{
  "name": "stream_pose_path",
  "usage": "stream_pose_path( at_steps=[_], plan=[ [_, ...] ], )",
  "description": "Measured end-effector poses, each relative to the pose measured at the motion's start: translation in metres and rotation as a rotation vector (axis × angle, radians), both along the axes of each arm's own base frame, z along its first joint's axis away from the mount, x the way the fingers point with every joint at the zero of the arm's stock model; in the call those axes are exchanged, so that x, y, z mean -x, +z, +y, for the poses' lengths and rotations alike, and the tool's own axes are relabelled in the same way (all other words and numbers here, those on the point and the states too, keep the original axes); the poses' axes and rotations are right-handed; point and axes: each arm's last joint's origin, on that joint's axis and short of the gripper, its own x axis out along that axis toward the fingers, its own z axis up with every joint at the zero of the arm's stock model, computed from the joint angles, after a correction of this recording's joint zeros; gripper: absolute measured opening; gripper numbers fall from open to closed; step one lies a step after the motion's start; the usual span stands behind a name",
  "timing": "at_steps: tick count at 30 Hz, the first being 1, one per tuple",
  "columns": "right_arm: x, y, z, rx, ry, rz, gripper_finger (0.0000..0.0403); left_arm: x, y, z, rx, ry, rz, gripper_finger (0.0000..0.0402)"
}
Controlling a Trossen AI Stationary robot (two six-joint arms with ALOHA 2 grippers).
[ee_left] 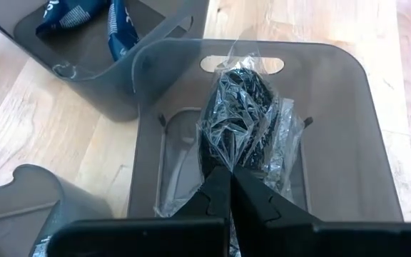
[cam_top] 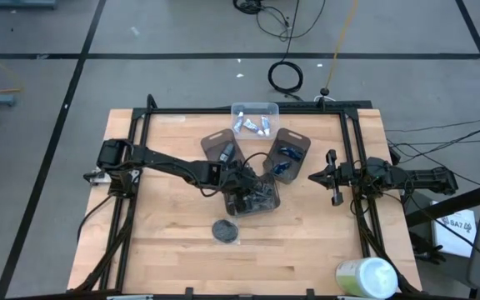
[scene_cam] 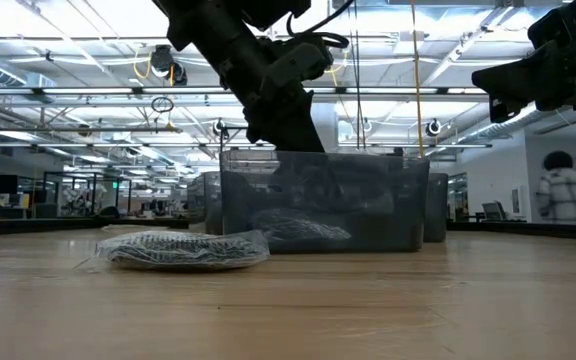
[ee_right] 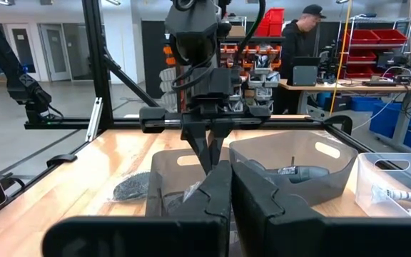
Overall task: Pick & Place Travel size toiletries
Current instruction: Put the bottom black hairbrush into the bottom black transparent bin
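Table is pale wood, matt, visible grain. The tray under the left gripper's matt black fingers is smoky, semi-see-through smooth plastic. Pinched between those fingers: a dark disc in crinkly, glossy clear wrap.

We saw two dark, nearly black arms built of blocky jointed segments. The left arm was long and slim, with black cables looped beside its wrist and a boxy motor housing at its base. The right arm was stubbier, ending in a cross-shaped head. The left gripper had matte black wedge fingers; the right gripper looked alike.
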Motion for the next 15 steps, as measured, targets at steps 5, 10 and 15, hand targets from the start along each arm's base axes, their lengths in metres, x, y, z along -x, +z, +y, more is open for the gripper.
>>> stream_pose_path(
  at_steps=[5, 10, 15],
  plan=[
    [0.0, 0.0, 0.0, 0.0, 0.0, 0.0, 0.0004, 0.0, 0.0, 0.0, 0.001, 0.0, 0.0, 0.0004],
    [0.0, 0.0, 0.0, 0.0, 0.0, 0.0, 0.0004, 0.0001, -0.0001, -0.0007, 0.02, 0.007, 0.0, 0.0027],
    [0.0, 0.0, 0.0, 0.0, 0.0, 0.0, 0.0004, 0.0, 0.0, -0.0007, 0.03, 0.017, -0.002, 0.0073]
  ],
)
